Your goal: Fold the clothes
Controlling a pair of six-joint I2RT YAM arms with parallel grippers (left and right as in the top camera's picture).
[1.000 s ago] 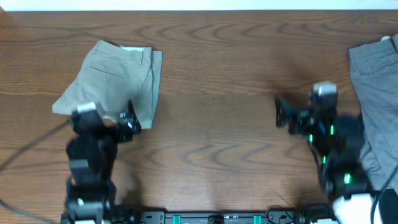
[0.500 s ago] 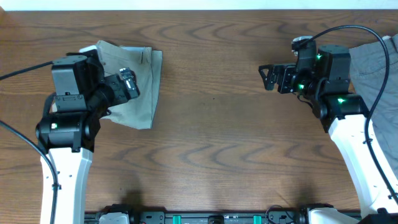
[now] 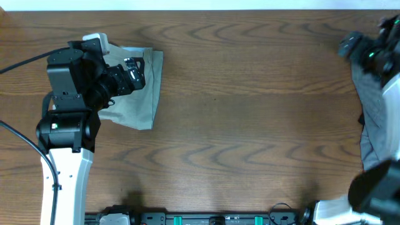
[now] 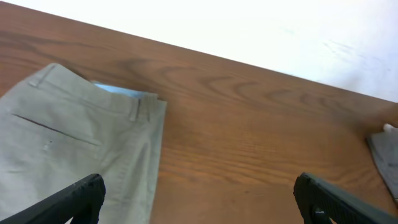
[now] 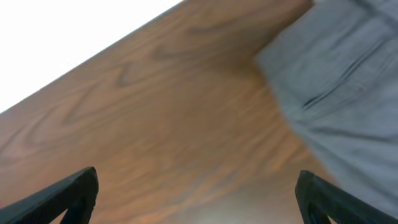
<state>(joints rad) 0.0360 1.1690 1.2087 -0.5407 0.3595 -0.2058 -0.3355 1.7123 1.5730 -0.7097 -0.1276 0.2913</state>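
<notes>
Left end effector: released, jaws spread wide with nothing between them; it hangs over the folded trousers' inner edge.
Khaki trousers: folded into a compact stack at the far left of the worktop, waistband toward the far edge, partly hidden under the left arm.
Worktop: dark wood grain.
Grey trousers: lying loose and rumpled along the right edge, running out of view.
Right end effector: released, jaws wide, empty, at the far right corner beside the grey cloth.
</notes>
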